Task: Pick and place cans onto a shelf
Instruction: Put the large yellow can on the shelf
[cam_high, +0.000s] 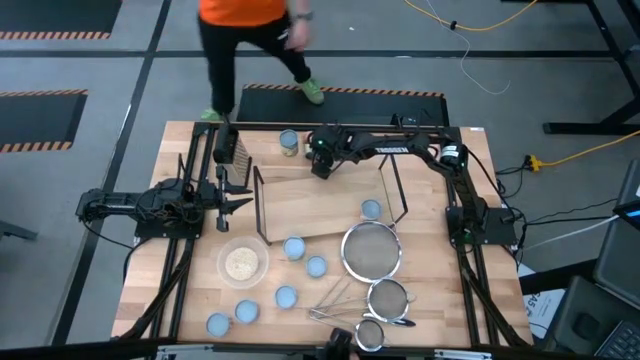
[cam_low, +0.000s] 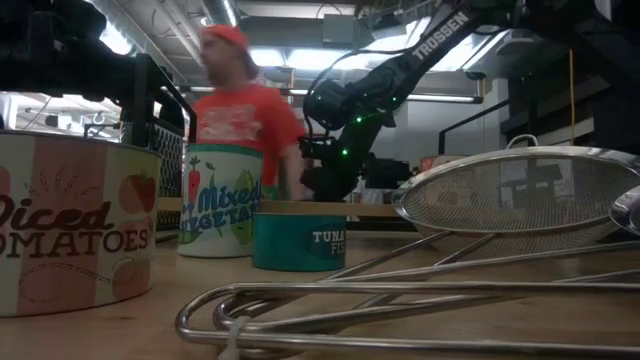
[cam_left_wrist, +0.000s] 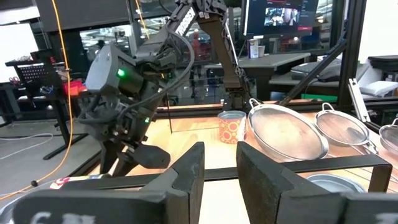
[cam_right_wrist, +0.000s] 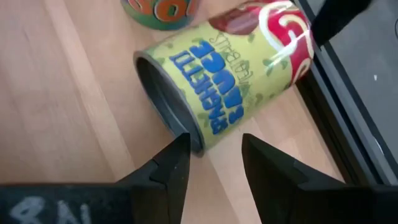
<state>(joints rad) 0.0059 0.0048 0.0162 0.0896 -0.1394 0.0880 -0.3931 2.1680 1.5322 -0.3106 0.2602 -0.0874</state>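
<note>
A yellow-green labelled can (cam_right_wrist: 230, 68) lies on its side on the wood near the table's far edge, next to another can (cam_right_wrist: 160, 7); the pair also shows in the high view (cam_high: 290, 143). My right gripper (cam_right_wrist: 214, 163) is open just off the tipped can's dark end. The shelf (cam_high: 320, 205) stands mid-table with one can (cam_high: 371, 209) upright on its board. Several more cans (cam_high: 293, 247) stand on the table's near left. My left gripper (cam_left_wrist: 219, 168) is open and empty beside the shelf's left wire frame (cam_high: 258, 205). My right gripper comes from above. One fingertip (cam_right_wrist: 180, 146) stands right at the rim of the tipped can's end (cam_right_wrist: 194, 148). I cannot tell whether it touches the rim. The can lies flat on the wood, not lifted.
A dark box grater (cam_high: 228, 148) stands at the far left. A bowl of grains (cam_high: 241, 263) sits near the shelf. Three mesh strainers (cam_high: 372, 250) lie at the near right. A person in an orange top (cam_high: 250, 30) stands beyond the far edge.
</note>
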